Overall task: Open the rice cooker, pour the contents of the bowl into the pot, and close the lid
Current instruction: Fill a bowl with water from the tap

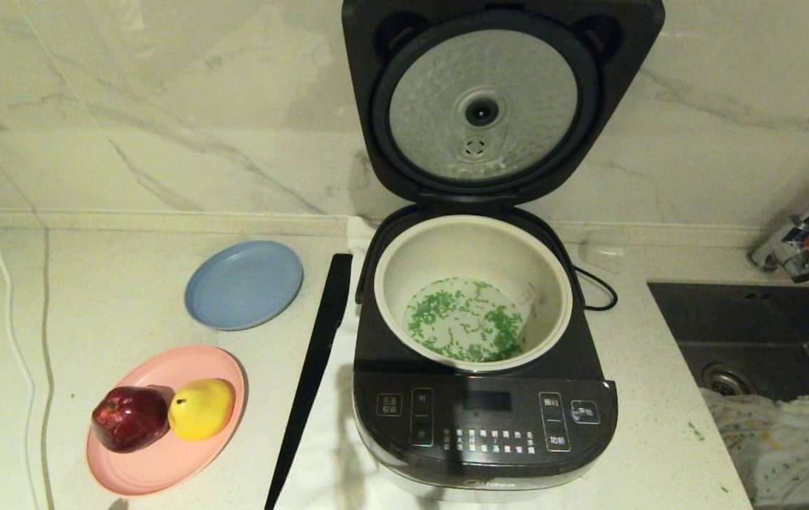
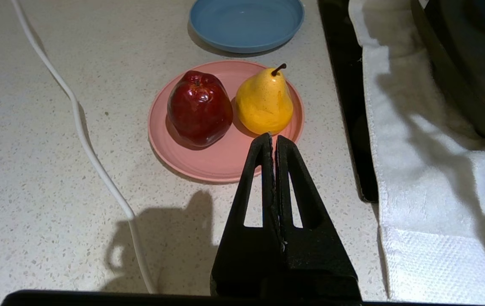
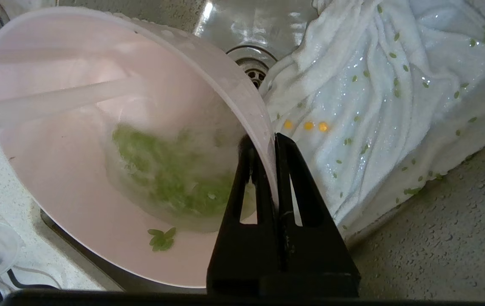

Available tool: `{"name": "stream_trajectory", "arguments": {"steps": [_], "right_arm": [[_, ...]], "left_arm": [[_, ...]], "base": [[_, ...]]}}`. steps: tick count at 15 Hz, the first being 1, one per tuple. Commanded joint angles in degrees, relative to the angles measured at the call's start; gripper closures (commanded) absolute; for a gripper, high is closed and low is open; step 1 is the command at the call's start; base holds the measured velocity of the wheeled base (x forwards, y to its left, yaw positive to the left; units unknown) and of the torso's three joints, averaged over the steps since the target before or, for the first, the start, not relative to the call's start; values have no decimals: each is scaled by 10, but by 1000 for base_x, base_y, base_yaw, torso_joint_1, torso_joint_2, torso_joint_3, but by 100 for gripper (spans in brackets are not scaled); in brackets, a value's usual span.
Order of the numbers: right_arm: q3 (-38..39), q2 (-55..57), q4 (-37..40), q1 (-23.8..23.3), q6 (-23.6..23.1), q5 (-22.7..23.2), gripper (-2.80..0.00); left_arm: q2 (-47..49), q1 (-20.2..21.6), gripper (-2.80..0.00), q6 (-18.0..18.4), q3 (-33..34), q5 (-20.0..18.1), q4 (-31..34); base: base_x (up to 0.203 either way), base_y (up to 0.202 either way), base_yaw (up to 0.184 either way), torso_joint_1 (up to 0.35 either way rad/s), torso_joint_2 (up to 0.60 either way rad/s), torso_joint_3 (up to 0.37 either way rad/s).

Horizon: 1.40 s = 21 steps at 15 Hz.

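Countertop (image 1: 114,283) holds your rice cooker (image 1: 484,425), whose lid (image 1: 496,99) stands raised upright against the wall, silver disc facing you. Your cream pot (image 1: 440,244) sits inside it with green and white contents (image 1: 465,327) spread over its bottom. Beside the cooker you have a sink (image 1: 751,319) holding a white cloth (image 3: 387,106). Over that sink your right gripper (image 3: 274,140) pinches the rim of the pink bowl (image 3: 64,178), tilted, with green bits clinging inside. Your left gripper (image 2: 273,137), fingers pressed together, hangs in front of the pink plate (image 2: 221,163) carrying an apple (image 2: 199,108) and pear (image 2: 263,102).
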Motion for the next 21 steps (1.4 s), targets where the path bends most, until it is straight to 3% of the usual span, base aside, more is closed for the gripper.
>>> {"name": "stream_trajectory", "arguments": {"steps": [1, 9, 13, 17, 21], "right_arm": [[0, -3, 4, 0, 1, 2, 0], [5, -25, 13, -1, 19, 0, 0], [15, -60, 83, 4, 8, 0, 0], [98, -130, 106, 17, -32, -15, 0], [241, -250, 106, 55, -67, -22, 0]], "left_arm": [[0, 0, 0, 0, 3, 0, 0], [0, 0, 0, 0, 3, 0, 0], [0, 0, 0, 0, 3, 0, 0], [0, 0, 0, 0, 3, 0, 0], [0, 0, 0, 0, 3, 0, 0]], "base": [[0, 0, 0, 0, 0, 0], [0, 0, 0, 0, 0, 0], [0, 0, 0, 0, 0, 0], [0, 0, 0, 0, 0, 0], [0, 0, 0, 0, 0, 0]]}}
